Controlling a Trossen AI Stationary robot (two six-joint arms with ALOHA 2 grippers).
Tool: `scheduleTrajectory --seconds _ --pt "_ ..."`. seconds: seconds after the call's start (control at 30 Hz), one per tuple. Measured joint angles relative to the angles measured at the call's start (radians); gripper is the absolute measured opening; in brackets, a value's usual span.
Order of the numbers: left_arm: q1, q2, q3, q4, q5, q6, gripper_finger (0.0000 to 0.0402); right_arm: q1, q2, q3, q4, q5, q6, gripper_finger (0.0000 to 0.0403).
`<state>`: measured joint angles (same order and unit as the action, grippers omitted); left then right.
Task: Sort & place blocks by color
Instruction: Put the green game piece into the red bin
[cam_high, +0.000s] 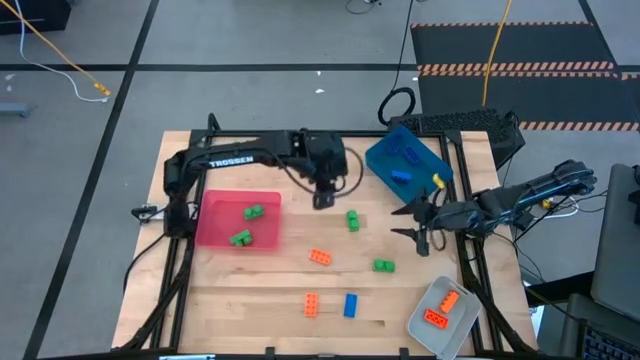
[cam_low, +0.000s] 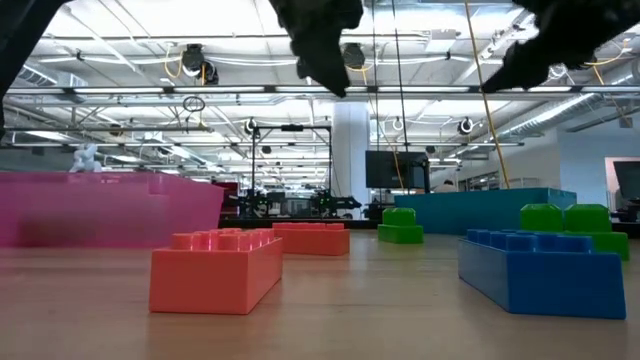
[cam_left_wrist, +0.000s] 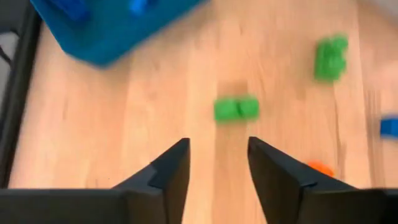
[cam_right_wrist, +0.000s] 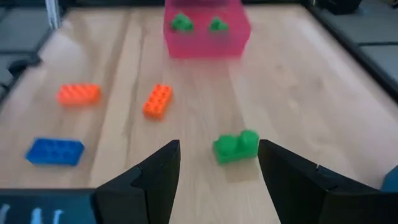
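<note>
My right gripper (cam_right_wrist: 217, 168) hangs with its jaws spread and empty, a green block (cam_right_wrist: 236, 147) on the wood just ahead of them. My left gripper (cam_left_wrist: 217, 165) hovers near the table's middle, jaws parted and holding nothing, with the same green block (cam_left_wrist: 237, 108) ahead of it.

Judging progress, sorting looks roughly half done. The red tray (cam_high: 213, 236) holds two green blocks, the blue tray (cam_high: 378, 160) holds blue ones, and the clear-grey tray (cam_high: 420, 326) holds two orange ones. Still loose on the table (cam_high: 250, 300): two green blocks, two orange blocks (cam_high: 320, 257) and one blue block (cam_high: 351, 305).

The table is pale wood planks. Beyond it, a grey floor with an orange cable (cam_high: 60, 60) and a hazard-striped mat (cam_high: 520, 68); the low view shows an open workshop hall with ceiling lights.
</note>
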<state>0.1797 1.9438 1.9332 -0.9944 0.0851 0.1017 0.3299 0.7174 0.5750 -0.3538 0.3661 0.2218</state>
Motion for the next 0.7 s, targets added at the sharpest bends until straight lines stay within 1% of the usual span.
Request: scheduleTrajectory --seconds 0.13,0.17,0.2,0.3,0.37,0.53,0.7 --pt "-0.057 -0.004 -0.022 -0.093 -0.032 -0.006 0.0125 -0.023 0.094 -0.015 -0.007 -0.001 0.007 0.021" --pt "-0.071 -0.006 -0.028 -0.091 -0.034 -0.006 0.0118 -0.028 0.111 -0.015 -0.007 -0.002 0.012 0.021" --pt "-0.085 -0.009 -0.035 -0.078 -0.034 -0.006 0.0112 -0.032 0.126 -0.015 -0.004 -0.01 0.017 0.0212" --pt "-0.123 -0.031 -0.077 -0.043 -0.044 -0.002 0.0091 -0.052 0.173 -0.015 0.003 -0.091 0.03 0.022" --pt "-0.146 -0.056 -0.124 0.032 -0.072 0.005 0.0074 -0.062 0.195 -0.013 0.006 -0.127 0.047 0.0228" --pt "-0.186 -0.183 -0.313 0.142 -0.117 -0.044 0.0035 -0.076 0.265 0.012 0.015 -0.135 0.077 0.0247" --pt "-0.228 -0.357 -0.537 0.245 -0.133 -0.123 0.0009 -0.097 0.345 0.068 0.047 -0.135 0.062 0.0259"
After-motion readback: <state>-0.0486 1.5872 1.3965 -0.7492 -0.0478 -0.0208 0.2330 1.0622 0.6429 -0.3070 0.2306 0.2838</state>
